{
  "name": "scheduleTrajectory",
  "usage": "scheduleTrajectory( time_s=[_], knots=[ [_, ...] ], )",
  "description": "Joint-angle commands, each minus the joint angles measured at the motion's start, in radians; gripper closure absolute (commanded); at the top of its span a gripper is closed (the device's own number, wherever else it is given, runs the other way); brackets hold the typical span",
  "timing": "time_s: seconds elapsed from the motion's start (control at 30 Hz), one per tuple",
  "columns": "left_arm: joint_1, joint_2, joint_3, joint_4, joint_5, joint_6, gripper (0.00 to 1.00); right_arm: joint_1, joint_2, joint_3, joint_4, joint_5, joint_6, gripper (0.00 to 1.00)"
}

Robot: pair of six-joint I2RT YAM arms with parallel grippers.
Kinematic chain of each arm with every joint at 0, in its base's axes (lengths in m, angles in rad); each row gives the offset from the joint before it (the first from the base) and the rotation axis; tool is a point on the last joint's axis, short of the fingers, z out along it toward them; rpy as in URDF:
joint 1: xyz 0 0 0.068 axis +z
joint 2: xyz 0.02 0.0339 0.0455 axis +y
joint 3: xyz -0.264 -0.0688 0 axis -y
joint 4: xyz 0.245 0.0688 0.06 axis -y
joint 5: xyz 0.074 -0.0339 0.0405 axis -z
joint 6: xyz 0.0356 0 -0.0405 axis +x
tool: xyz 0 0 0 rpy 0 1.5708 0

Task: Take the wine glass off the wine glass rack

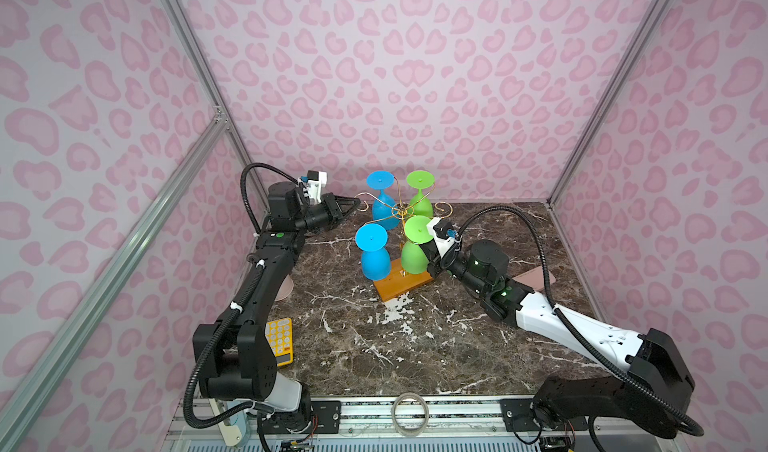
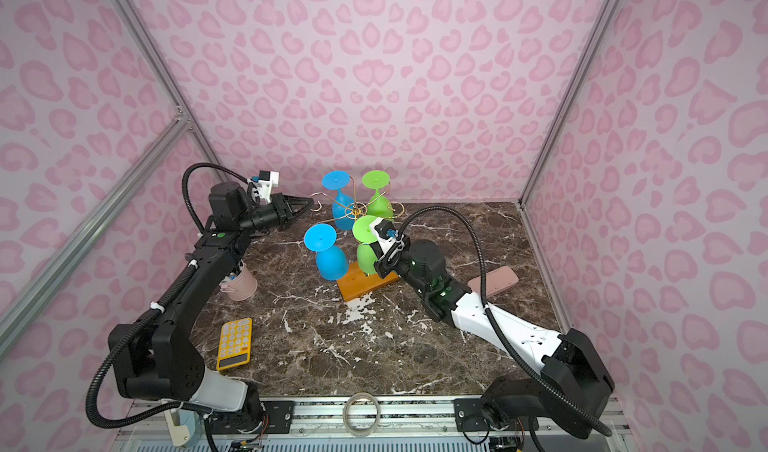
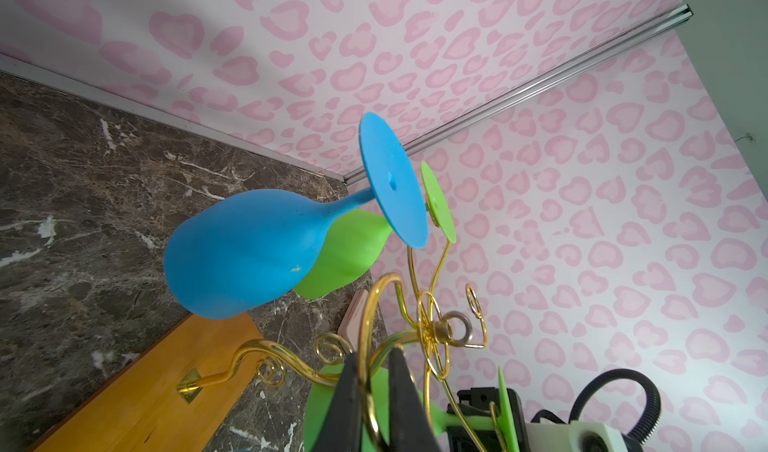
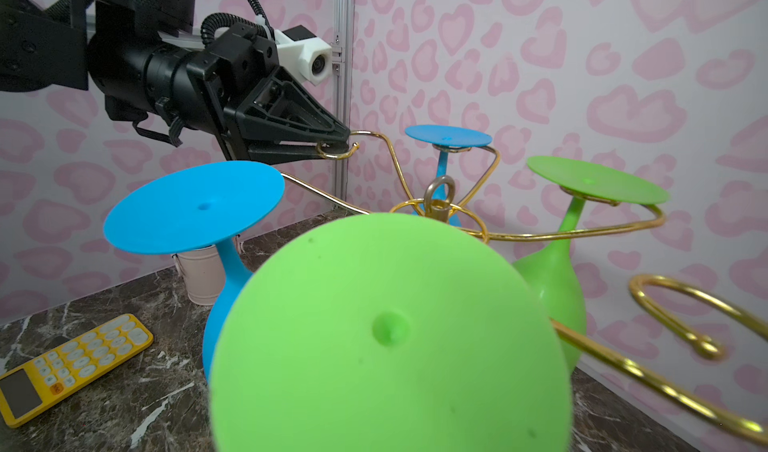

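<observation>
The wine glass rack, gold wire on an orange-brown wooden base, stands mid-table with two blue and two green glasses hanging upside down. My left gripper is shut on a curled scroll arm at the rack's far left, which also shows in the right wrist view. My right gripper reaches in at the stem of the near green wine glass and is shut on it. That glass's round foot fills the right wrist view and hides the fingers. The near blue glass hangs beside it.
A yellow calculator lies front left. A pink bucket stands under my left arm. A flat pink case lies right of the rack, behind my right arm. A tape roll sits on the front rail. Patterned walls enclose the table.
</observation>
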Motion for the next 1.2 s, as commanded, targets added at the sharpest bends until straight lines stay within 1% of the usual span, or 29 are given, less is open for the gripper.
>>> scheduleTrajectory(
  time_s=[0.0,0.03,0.07,0.13,0.23,0.3,0.53,0.8,0.93,1.07,1.17],
  knots=[
    [-0.014,0.003,0.011,0.069,0.069,0.146,0.97,0.008,0.023,0.000,-0.056,-0.055,-0.052,1.00],
    [-0.015,0.004,0.011,0.068,0.069,0.146,0.97,0.009,0.026,0.000,-0.059,-0.061,-0.051,0.99],
    [-0.015,0.003,0.012,0.068,0.069,0.146,0.97,0.009,0.026,0.002,-0.060,-0.063,-0.048,0.95],
    [-0.014,0.004,0.013,0.064,0.067,0.145,0.97,0.009,0.026,-0.003,-0.060,-0.066,-0.039,0.83],
    [-0.015,0.007,0.012,0.063,0.067,0.143,0.97,0.008,0.018,-0.011,-0.061,-0.071,-0.023,0.72],
    [-0.015,0.005,0.013,0.061,0.067,0.143,0.97,0.009,0.010,-0.022,-0.048,-0.068,-0.015,0.66],
    [-0.015,0.007,0.018,0.057,0.066,0.144,0.97,0.007,-0.029,-0.060,-0.012,-0.025,0.019,0.58],
    [-0.015,0.018,0.024,0.054,0.062,0.140,0.97,0.000,-0.044,-0.068,0.022,0.018,0.048,0.42],
    [-0.014,0.023,0.033,0.048,0.062,0.138,0.97,-0.007,-0.055,-0.071,0.022,0.038,0.064,0.29],
    [-0.015,0.033,0.043,0.043,0.060,0.131,0.97,-0.018,-0.076,-0.084,0.019,0.051,0.087,0.20],
    [-0.015,0.042,0.044,0.045,0.058,0.123,0.95,-0.027,-0.100,-0.114,0.035,0.074,0.103,0.11]
  ],
)
